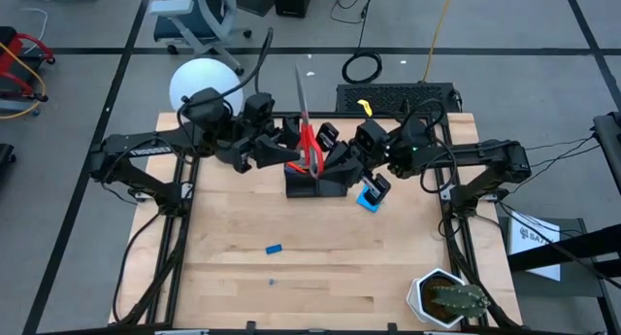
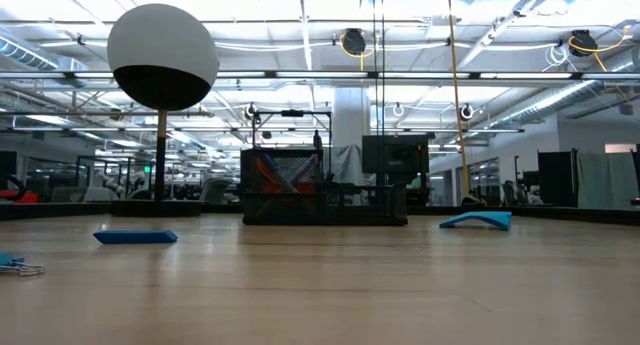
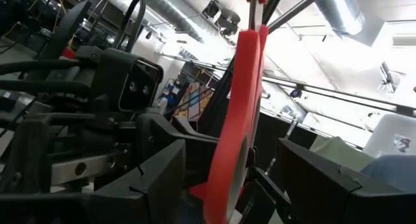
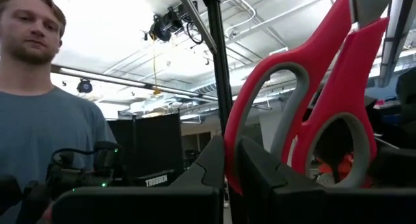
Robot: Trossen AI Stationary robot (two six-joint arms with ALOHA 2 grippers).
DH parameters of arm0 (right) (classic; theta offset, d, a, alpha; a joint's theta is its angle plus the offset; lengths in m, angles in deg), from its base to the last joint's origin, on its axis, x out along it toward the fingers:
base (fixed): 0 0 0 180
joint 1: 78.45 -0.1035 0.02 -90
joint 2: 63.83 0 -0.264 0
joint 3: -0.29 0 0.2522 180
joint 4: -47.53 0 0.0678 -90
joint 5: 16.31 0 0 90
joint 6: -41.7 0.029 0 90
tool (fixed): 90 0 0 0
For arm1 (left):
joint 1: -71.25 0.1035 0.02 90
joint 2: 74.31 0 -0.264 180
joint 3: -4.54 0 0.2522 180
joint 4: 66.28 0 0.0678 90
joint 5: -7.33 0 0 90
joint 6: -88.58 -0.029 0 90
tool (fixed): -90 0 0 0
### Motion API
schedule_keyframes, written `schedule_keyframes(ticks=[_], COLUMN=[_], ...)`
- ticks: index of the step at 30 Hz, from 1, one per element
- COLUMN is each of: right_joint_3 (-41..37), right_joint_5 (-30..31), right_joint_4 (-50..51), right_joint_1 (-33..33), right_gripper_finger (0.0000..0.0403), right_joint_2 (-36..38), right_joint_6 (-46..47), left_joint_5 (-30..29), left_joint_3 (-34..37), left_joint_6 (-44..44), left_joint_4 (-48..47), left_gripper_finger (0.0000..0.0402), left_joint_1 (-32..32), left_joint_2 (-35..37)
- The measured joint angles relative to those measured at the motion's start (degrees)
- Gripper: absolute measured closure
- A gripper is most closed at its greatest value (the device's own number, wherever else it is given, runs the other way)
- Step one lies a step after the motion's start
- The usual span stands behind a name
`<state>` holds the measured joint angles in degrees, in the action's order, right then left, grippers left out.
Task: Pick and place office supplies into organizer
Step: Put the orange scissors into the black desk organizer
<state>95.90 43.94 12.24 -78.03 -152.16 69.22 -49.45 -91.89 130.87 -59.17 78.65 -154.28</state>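
The red-handled scissors are up in the air over the black organizer, handles low, blades slanting up and toward the far edge. My right gripper is shut on one handle loop, coming from the table's right. My left gripper comes from the left and is open. Its fingers stand on either side of the red handles, which it sees edge-on, with a gap on each side. A blue pad lies right of the organizer. A small blue piece lies nearer the front. My right gripper pinches the outer rim of one red handle loop between its two shut fingers. The fingers slant upward from the table's right side. The scissors stand nearly upright in the hold, blades above the handles, lifted clear of the organizer.
A white globe lamp stands at the far left corner. A potted cactus sits at the near right corner. The organizer's tall mesh section holds thin pens. A person stands at the near side of the table.
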Motion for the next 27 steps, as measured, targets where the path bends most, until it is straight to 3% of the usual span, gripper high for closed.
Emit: schedule_keyframes(ticks=[6,15,21,27], right_joint_3=[0.0,0.01,0.02,0.02], right_joint_5=[0.43,1.65,2.52,4.78], right_joint_4=[-0.03,-0.13,-0.2,-0.62], right_joint_1=[0.01,1.32,1.45,1.49], right_gripper_finger=[0.0387,0.0387,0.0384,0.0322], right_joint_2=[0.0,0.0,0.04,0.09], right_joint_6=[-0.12,-0.62,-0.33,0.53], left_joint_5=[-0.19,0.14,0.6,-0.04], left_joint_3=[0.0,-0.04,-0.04,-0.04], left_joint_6=[-0.07,-2.45,-2.85,-3.17], left_joint_4=[-0.21,0.33,1.78,2.9], left_gripper_finger=[0.0215,0.0376,0.0374,0.0375], left_joint_1=[0.29,-0.02,0.0,0.1], left_joint_2=[0.0,0.24,0.09,0.36])
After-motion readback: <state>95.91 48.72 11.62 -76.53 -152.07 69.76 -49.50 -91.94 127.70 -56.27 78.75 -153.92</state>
